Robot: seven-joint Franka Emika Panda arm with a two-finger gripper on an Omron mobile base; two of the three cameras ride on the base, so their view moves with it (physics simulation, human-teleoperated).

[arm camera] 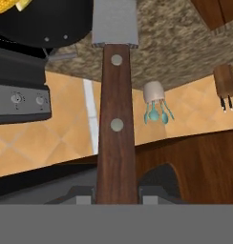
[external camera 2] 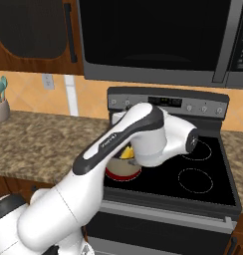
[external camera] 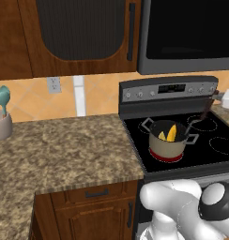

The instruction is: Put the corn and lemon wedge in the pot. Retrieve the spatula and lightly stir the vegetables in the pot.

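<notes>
Here the gripper (arm camera: 116, 193) was closed on the spatula (arm camera: 116, 119), its two finger tips pressed against either side of the dark brown handle near its butt end, with the flat grey blade pointing away from the hand. The spatula appeared rigid and light; its riveted wooden handle offered flat sides for a firm pinch, though a hold so far from the blade would likely give little leverage against twisting. The pot (external camera: 168, 143) stood on the front left burner of the stove (external camera: 182, 93), with the corn (external camera: 171, 133) and lemon wedge (external camera: 162, 136) already inside. A crock of teal utensils (arm camera: 155, 102) rested on the granite counter (external camera: 55, 150).
</notes>
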